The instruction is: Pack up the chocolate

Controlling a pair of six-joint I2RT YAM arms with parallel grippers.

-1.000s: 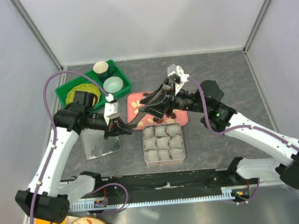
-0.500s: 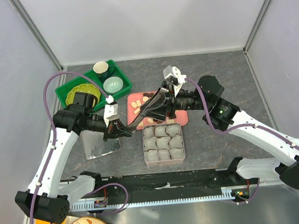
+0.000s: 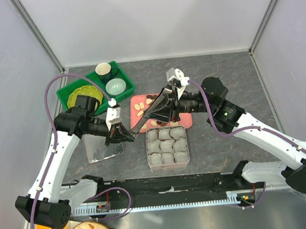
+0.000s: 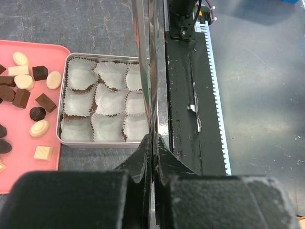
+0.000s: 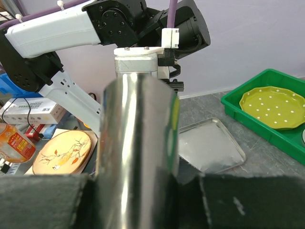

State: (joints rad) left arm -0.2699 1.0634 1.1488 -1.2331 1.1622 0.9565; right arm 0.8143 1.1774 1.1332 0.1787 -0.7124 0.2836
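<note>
Left fingers pinch shut on the tips of metal tongs whose far end sits between the right fingers, grip unclear; the chocolate lies on the pink tray, at 12 o'clock of the tin from above, nearer the right arm.

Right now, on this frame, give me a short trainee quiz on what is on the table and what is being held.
1. What is the left gripper clamped on?
2. True or false: all the paper cups in the tin already hold chocolates.
3. Where do the chocolates lie? A: on the pink tray. B: in the paper cups. C: in the left gripper.

Key
1. The tips of shiny metal tongs.
2. False. The cups that show are empty.
3. A.
</note>
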